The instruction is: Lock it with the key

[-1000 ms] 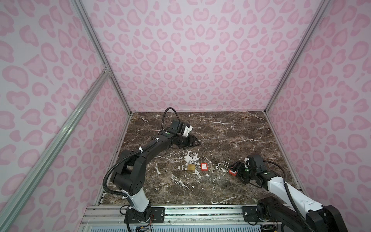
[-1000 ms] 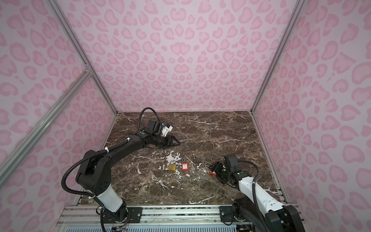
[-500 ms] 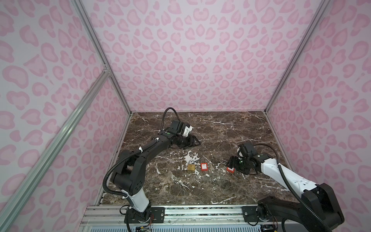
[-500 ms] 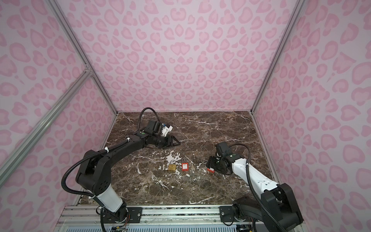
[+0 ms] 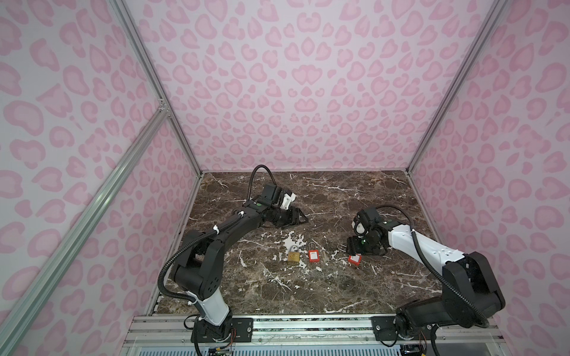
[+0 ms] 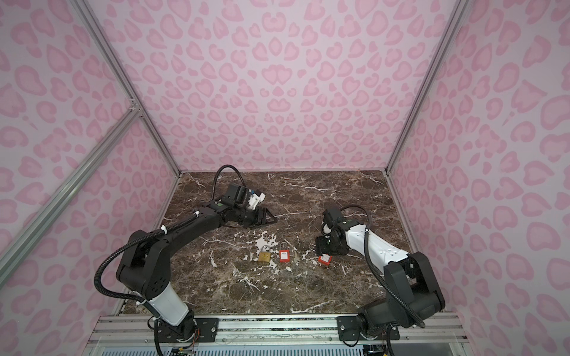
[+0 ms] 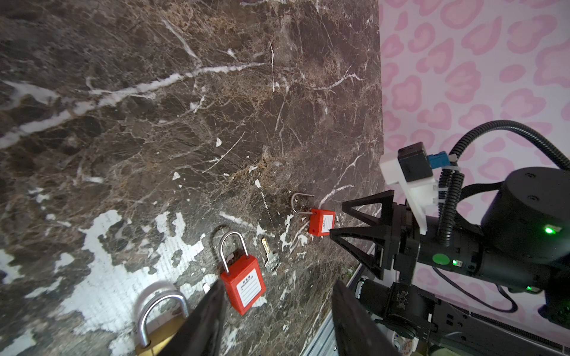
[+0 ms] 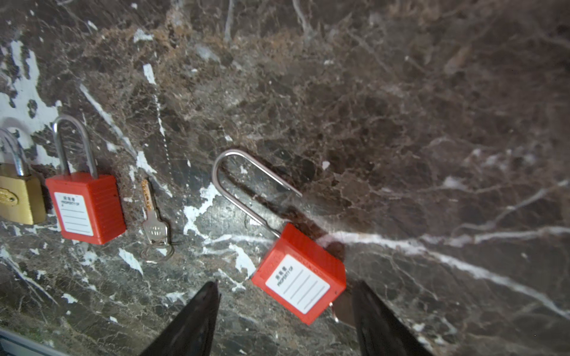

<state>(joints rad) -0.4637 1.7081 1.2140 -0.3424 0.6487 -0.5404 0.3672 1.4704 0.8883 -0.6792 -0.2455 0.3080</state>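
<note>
A red padlock (image 8: pixel 298 274) with its shackle (image 8: pixel 234 182) swung open lies on the marble table (image 5: pixel 339 197), right of centre; a small metal bit shows at its lower end. My right gripper (image 8: pixel 285 285) hangs just over its body, open, both fingers apart from it; in both top views the right gripper (image 5: pixel 354 246) (image 6: pixel 322 245) stands just behind this padlock (image 5: pixel 354 259) (image 6: pixel 324 259). A loose silver key (image 8: pixel 153 215) (image 5: pixel 326 255) lies to its left. My left gripper (image 5: pixel 300 217) (image 7: pixel 277 283) is open and empty, farther back at centre left.
Left of the key lie a second red padlock (image 5: pixel 313 255) (image 7: pixel 243 282) with its shackle down and a brass padlock (image 5: pixel 293 255) (image 8: pixel 18 197). White scuffs mark the tabletop. Pink patterned walls (image 5: pixel 293 92) close three sides; a metal rail (image 5: pixel 308 326) runs along the front.
My right arm has swung from the front right corner toward the centre, and its gripper now points down at the open red padlock. That padlock has shifted slightly back; the other two padlocks, the key and the left arm have not moved.
</note>
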